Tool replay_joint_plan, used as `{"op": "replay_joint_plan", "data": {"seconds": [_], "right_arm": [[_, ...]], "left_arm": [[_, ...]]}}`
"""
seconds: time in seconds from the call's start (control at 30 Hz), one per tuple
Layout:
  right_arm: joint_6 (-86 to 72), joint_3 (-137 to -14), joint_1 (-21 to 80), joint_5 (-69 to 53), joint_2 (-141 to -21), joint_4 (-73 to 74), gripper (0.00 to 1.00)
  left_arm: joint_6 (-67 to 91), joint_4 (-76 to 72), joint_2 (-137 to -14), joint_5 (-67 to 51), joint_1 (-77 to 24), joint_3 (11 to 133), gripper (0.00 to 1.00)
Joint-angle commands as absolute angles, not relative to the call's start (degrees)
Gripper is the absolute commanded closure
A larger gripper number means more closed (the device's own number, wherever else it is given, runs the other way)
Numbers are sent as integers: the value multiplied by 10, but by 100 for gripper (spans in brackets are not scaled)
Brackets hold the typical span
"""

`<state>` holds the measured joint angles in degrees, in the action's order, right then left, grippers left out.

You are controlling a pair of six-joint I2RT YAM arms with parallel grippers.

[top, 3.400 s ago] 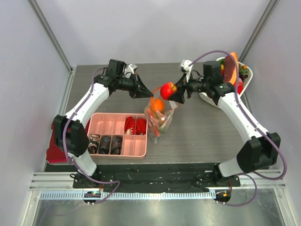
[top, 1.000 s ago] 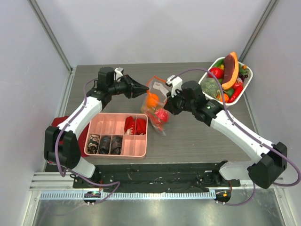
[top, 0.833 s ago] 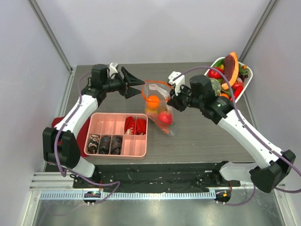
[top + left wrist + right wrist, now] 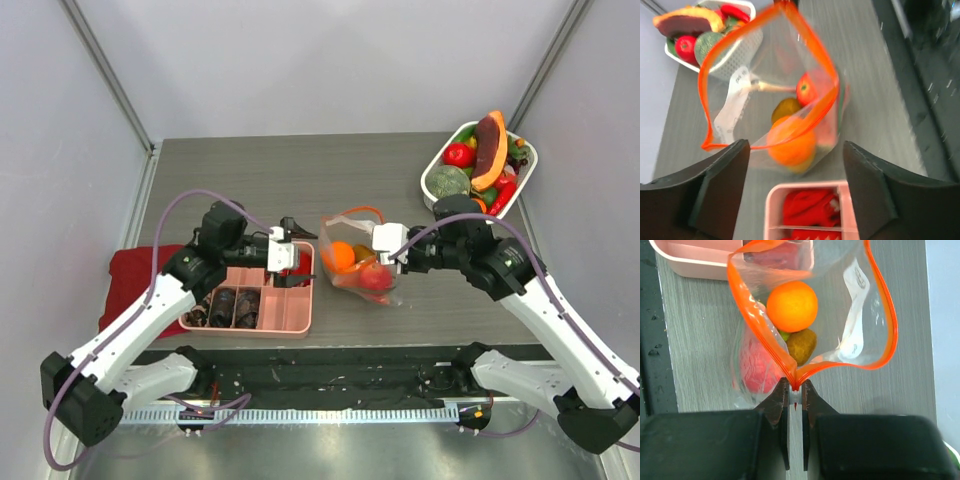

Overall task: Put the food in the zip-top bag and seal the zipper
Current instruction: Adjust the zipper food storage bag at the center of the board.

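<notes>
The clear zip-top bag hangs in the air with its mouth gaping, and its orange zipper forms a loop. Food inside it: an orange, a brownish fruit and a red fruit. My right gripper is shut on one end of the zipper, at the bag's right side. Left of the bag, above the pink tray's corner, my left gripper is open and holds nothing. In the left wrist view, its fingers frame the bag from a short distance.
A white basket at the back right holds more toy food. The pink compartment tray with red pieces and dark lumps sits left of the bag. A red cloth lies at the left edge.
My left gripper let go of the bag's mouth, opened, and drew back toward the near side over the pink tray. My right gripper pulled the bag nearer by its zipper end.
</notes>
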<state>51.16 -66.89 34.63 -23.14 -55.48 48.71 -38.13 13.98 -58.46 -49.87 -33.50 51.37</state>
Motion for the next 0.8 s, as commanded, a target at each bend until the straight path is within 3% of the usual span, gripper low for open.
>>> {"op": "replay_joint_plan", "data": {"seconds": [0.0,0.17,0.6,0.67,0.77], "right_arm": [[527,-657,345,-239,-523,483,99],[526,-655,345,-248,-515,497,99],[512,-652,345,-248,-507,505,99],[512,-656,345,-255,-508,509,99],[525,-656,345,-254,-505,519,99]], "left_arm": [[-720,272,-620,-497,-336,580,26],[-800,281,-620,-501,-360,573,38],[-901,278,-637,-407,-472,552,37],[-894,258,-642,-390,-489,548,42],[-875,253,-659,-356,-504,561,62]]}}
